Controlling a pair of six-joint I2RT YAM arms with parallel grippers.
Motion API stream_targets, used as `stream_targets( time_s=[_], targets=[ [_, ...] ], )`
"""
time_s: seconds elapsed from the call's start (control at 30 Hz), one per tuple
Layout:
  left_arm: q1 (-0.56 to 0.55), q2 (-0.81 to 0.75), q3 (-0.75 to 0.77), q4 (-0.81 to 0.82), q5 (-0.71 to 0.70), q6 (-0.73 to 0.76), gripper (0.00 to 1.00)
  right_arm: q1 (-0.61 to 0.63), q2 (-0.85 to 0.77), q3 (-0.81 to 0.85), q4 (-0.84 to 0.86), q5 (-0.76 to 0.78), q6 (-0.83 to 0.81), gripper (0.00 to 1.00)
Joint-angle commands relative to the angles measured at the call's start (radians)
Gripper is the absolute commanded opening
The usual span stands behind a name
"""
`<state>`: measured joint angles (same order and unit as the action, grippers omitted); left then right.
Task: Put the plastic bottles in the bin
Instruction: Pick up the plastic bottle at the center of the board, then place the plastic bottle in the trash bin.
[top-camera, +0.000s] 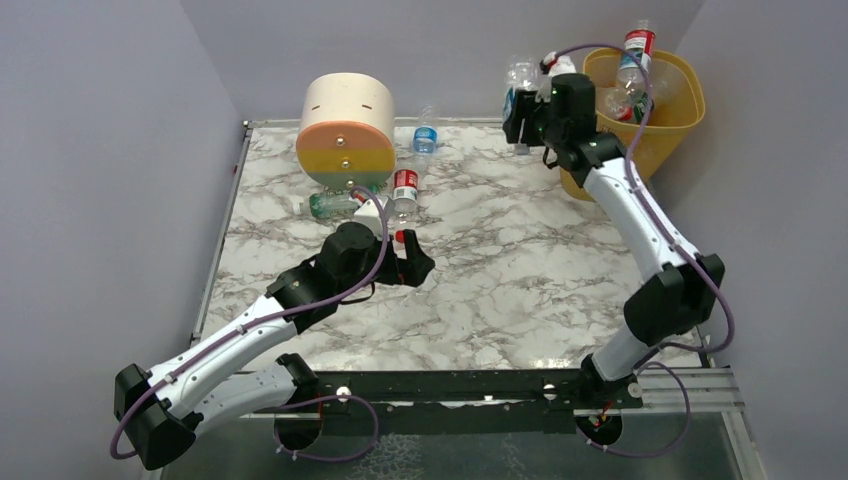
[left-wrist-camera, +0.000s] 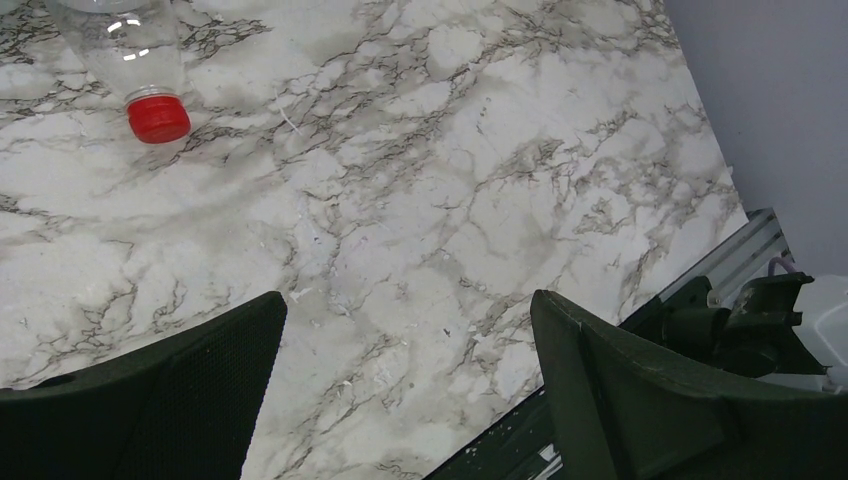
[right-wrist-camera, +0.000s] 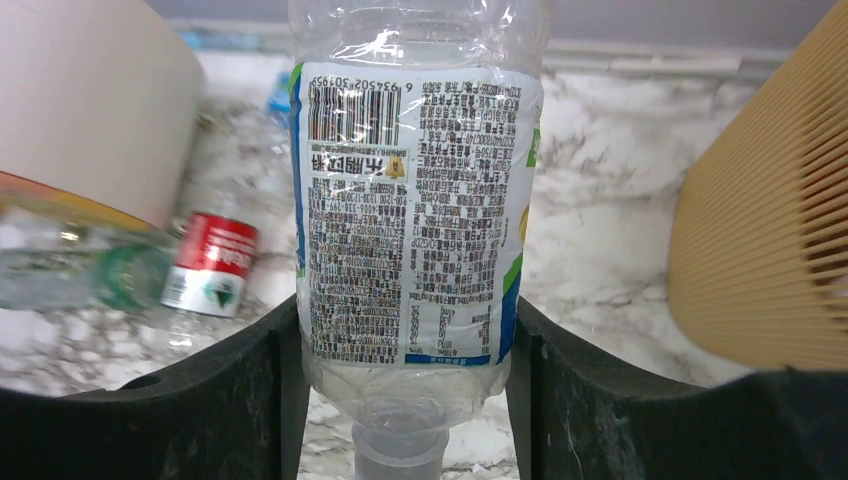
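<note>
My right gripper (top-camera: 519, 118) is shut on a clear plastic bottle with a white, blue and green label (right-wrist-camera: 415, 220), held neck down between both fingers (right-wrist-camera: 405, 400). It hangs above the table's far edge, just left of the yellow-orange bin (top-camera: 668, 118), whose ribbed wall (right-wrist-camera: 770, 230) fills the right of the right wrist view. Several bottles lie in the bin, one with a red label (top-camera: 637, 45) at its rim. My left gripper (top-camera: 420, 268) stands open and empty (left-wrist-camera: 408, 300) over mid-table. A clear bottle with a red cap (left-wrist-camera: 150, 60) lies just beyond it.
A round cream, orange, yellow and green drawer unit (top-camera: 346, 130) stands at the back left. Beside it lie a green bottle (top-camera: 330, 205), a red-labelled bottle (top-camera: 405, 188) and a blue-labelled bottle (top-camera: 425, 137). Grey walls close in the table on three sides.
</note>
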<state>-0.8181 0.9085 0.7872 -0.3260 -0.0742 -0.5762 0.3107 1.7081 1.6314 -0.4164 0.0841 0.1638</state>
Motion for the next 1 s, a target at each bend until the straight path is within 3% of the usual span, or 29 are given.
stream_targets(
  time_s=[0.0, 0.2, 0.37, 0.7, 0.97],
  targets=[
    [0.002, -0.003, -0.009, 0.034, 0.002, 0.003, 0.99, -0.005, -0.126, 0.067, 0.024, -0.003, -0.008, 0.55],
    [0.003, -0.012, -0.01, 0.034, 0.003, 0.003, 0.99, -0.069, -0.142, 0.253, -0.043, 0.01, 0.015, 0.56],
    [0.003, -0.02, -0.009, 0.036, 0.007, -0.002, 0.99, -0.288, -0.076, 0.417, -0.131, -0.09, 0.127, 0.56],
    [0.003, -0.026, -0.019, 0.053, 0.006, 0.021, 0.99, -0.564, -0.011, 0.512, -0.16, -0.16, 0.22, 0.56],
    [0.004, 0.019, -0.018, 0.094, 0.027, 0.037, 0.99, -0.632, 0.085, 0.535, -0.173, -0.221, 0.252, 0.56]
  ],
)
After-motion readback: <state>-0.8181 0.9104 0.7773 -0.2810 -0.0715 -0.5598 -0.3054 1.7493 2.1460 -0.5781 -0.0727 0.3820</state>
